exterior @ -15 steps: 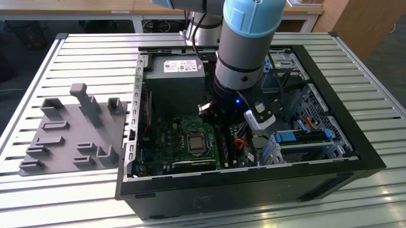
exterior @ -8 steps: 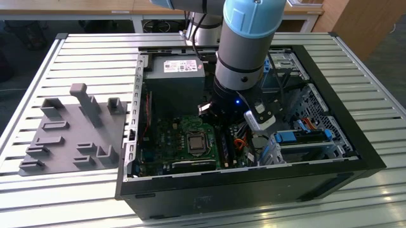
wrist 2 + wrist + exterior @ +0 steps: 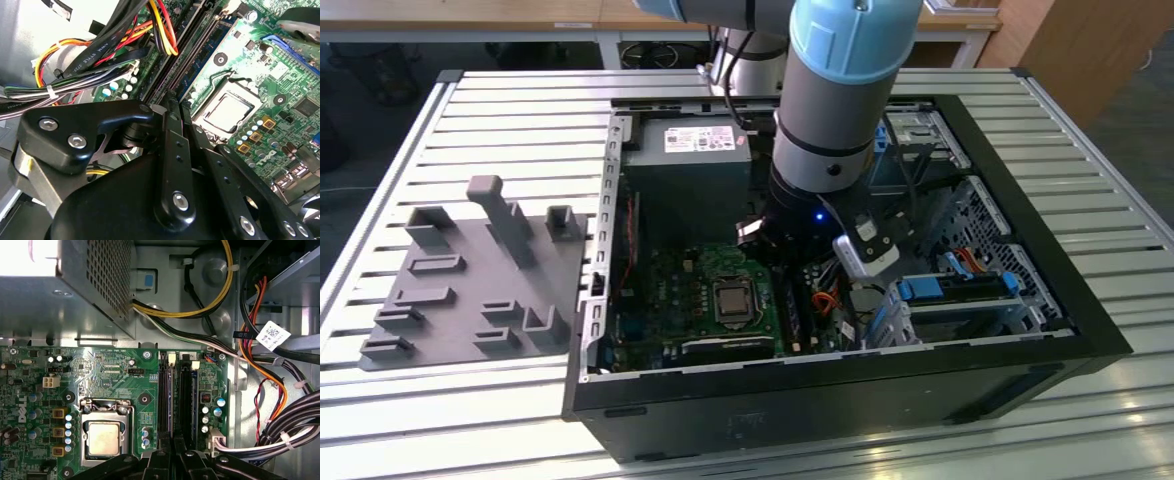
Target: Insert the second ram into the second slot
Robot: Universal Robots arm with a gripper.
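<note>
Black gripper (image 3: 172, 107) low over the motherboard (image 3: 100, 370), beside the processor socket (image 3: 103, 437). Fingers closed, tips pressed on the second ram (image 3: 185, 390). Ram sits edge-on in its slot; chips and label hidden, arm (image 3: 834, 100) blocks it from outside.

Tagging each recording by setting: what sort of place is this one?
Probably a robotics lab or workshop test bench: an open computer case lies on a slatted metal table, beside a grey fixture plate, with the robot arm reaching inside.
</note>
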